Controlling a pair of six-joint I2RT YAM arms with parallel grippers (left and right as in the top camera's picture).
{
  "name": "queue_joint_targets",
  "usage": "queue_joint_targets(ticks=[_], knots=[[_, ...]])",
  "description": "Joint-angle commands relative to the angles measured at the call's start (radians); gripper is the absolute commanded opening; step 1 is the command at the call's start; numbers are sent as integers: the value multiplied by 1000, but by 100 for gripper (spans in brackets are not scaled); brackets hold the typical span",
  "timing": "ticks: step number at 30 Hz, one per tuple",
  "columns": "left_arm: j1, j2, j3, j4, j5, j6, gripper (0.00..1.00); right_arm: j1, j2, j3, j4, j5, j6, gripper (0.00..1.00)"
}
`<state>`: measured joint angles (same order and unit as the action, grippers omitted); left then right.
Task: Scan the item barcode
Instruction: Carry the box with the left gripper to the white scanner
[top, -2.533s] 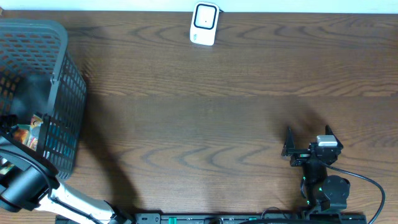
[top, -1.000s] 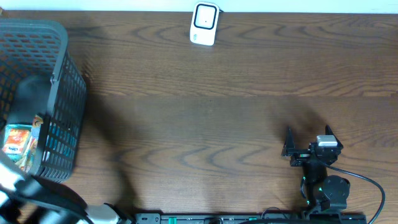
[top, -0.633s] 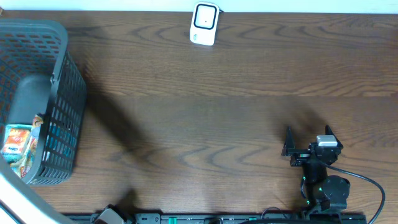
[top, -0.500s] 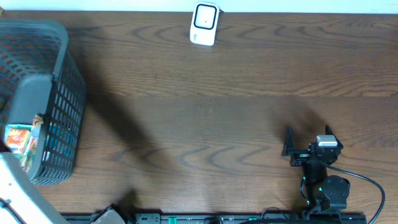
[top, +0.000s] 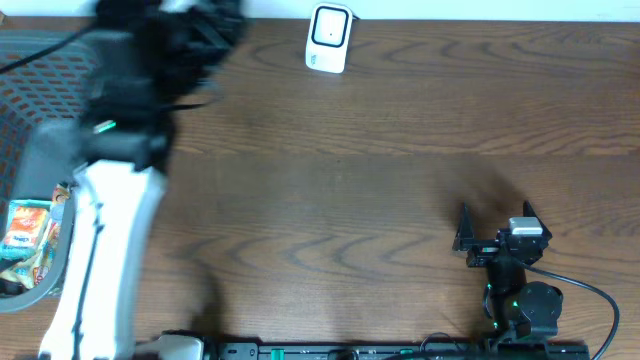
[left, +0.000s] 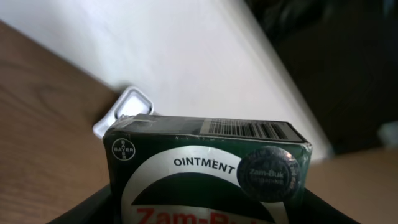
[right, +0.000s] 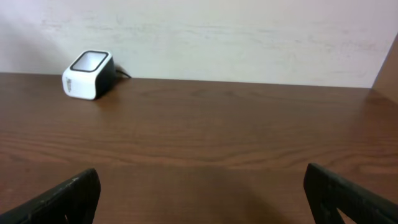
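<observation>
The left claw (left: 205, 210) stands partly open, its dark fingers clamped on either side of a green ointment box (left: 208, 171) that fills the gap between them. In the overhead view this arm is a blur high over the far left of the surface (top: 380, 180), above the far end of the mesh basket (top: 30, 70), where other packets (top: 25, 225) lie. The box is clear of the basket and off the surface, carried with its printed face towards the wrist camera and its width running across from finger to finger. The barcode (left: 245, 129) sits on the narrow side that points away from the claw, towards the far wall. The white scanner (top: 328, 38) stands at the far edge of the surface, a little to the right of the claw. From the wrist it peeps out just behind the box's upper left corner, near but apart. Its pale window looks upward, so the coming move probably means carrying the box rightward and tipping that narrow side down over the window. Far to the right, near the front edge, the right claw (top: 496, 214) rests with its jaws spread wide and nothing between them. It is well apart from the scanner, so the left arm is plainly the nearer one for this step.
</observation>
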<state>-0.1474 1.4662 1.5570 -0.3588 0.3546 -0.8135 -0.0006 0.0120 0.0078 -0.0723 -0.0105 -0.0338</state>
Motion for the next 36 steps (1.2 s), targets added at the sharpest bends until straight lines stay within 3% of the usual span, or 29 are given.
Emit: queue_joint_targets(ticks=[1,6,16,32,34,36], knots=[[-126,114,1,18,-156,135,66,10,-6,-2,-3,0,-5,99],[-253,322,1,44,-234,219,66,10,-6,-2,-3,0,-5,99],[-378,617,1,89,-240,219,66,10,-6,-2,-3,0,-5,99],[-487,693,1,112,-304,242,67,10,-6,-2,-3,0,-5,99],[-487,693,1,116,-304,245,76,10,-6,-2,-3,0,-5,99],[-487,693,1,118,-304,245,77,10,-5,-2,-3,0,-5,99]])
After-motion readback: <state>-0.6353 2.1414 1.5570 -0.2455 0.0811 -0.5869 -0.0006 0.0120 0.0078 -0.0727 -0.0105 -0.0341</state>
